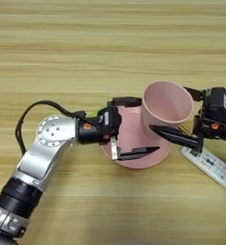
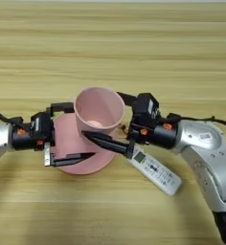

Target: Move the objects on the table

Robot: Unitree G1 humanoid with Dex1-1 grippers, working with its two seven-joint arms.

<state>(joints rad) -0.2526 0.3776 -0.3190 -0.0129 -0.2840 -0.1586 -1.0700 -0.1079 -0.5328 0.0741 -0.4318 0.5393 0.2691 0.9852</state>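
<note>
- The right gripper [image 1: 168,107] had its two black fingers spread wide. One finger lay on the near side of the pink cup [image 1: 168,99] and the other on its far side, so the cup stood between them. Whether either finger touched the cup wall could not be determined.
- The left gripper [image 1: 146,127] was also spread wide. Its fingers reached in from the left over the near and far edges of a flat pink disc [image 1: 134,139] and held nothing.
- The cup was upright between the right gripper's fingers with its mouth open upward, above the right part of the disc, near the middle of the table [image 1: 86,38].
- The white remote [image 2: 155,172] lay flat just right of the disc and nearer than the cup. Its left end was under the right gripper's wrist.
- Step in hand, as judged: the right gripper was bringing the cup to the left gripper.
- The next move called for closing the left fingers evenly on the cup wall, then opening the right fingers. The left fingers sat close by, so a sideways sweep risked contact.
- Labels: no brand or writing was readable. The remote's button markings were too small to read.
</note>
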